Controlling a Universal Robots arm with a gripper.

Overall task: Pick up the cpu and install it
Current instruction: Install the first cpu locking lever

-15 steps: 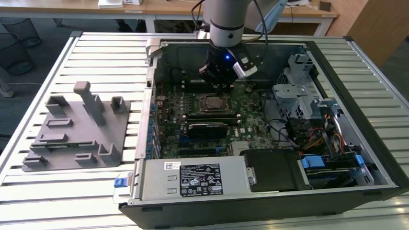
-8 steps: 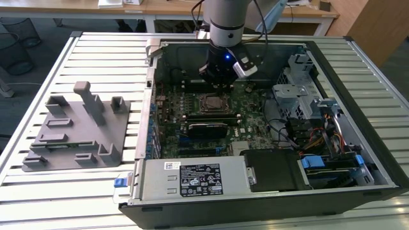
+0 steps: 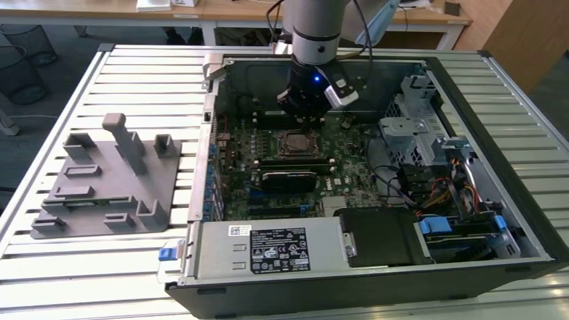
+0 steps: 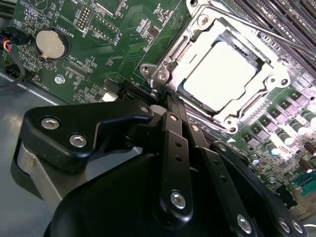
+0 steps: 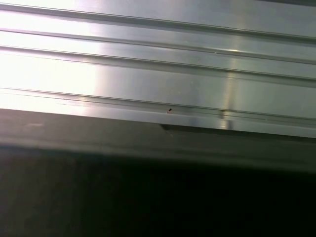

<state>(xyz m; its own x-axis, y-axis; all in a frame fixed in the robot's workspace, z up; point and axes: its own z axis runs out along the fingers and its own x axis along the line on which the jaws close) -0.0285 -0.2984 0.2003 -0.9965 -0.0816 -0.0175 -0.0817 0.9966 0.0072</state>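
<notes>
Inside an open computer case on a slatted table, the gripper hangs just above the far edge of the socket, its slim black fingers drawn together to a point with nothing between them. The cpu lies flat in the socket at the middle of the motherboard, silvery top up, the metal frame sitting around its rim. A coin battery lies on the green board well to one side of the socket. Out on the table, the grey holder tray stands near the edge at the exterior view's left. The risk from here, as a judgement, is contact: a fingertip pressing on the frame's corner screw or on the chip could shift or tilt it before it is locked. Whether the cpu is fully seated and the frame latched cannot be told; the gripper's body partly hides the socket's far side, and the first wrist view gives bright metal slats above darkness.
</notes>
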